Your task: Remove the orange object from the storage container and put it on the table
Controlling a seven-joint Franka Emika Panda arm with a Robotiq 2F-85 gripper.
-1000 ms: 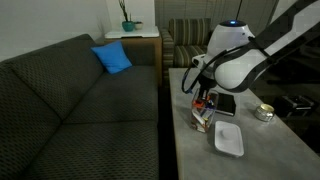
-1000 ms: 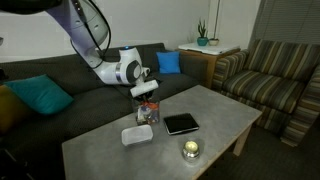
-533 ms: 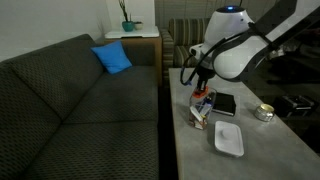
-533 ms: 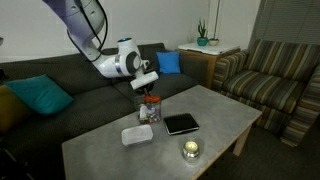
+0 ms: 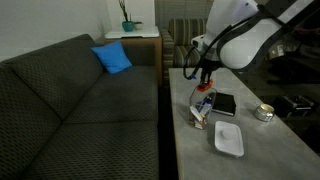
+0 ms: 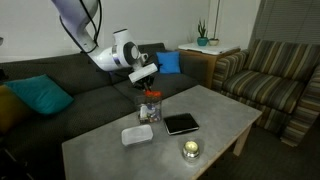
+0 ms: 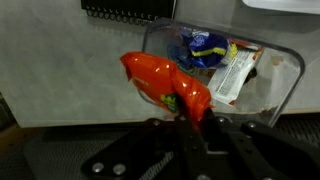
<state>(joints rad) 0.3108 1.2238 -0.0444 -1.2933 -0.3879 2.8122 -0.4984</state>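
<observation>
One end effector (image 7: 190,120) pinching one orange object (image 7: 160,80) — above one storage container (image 7: 272,95).

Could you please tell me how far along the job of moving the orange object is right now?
Done: the orange object is out of the storage container, hanging above it. In hand: the tool is shut on its end. Left: carry it sideways and set it on the grey table.

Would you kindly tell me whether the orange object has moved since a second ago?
Yes: the orange object has risen out of the storage container, which stays put on the table.
</observation>
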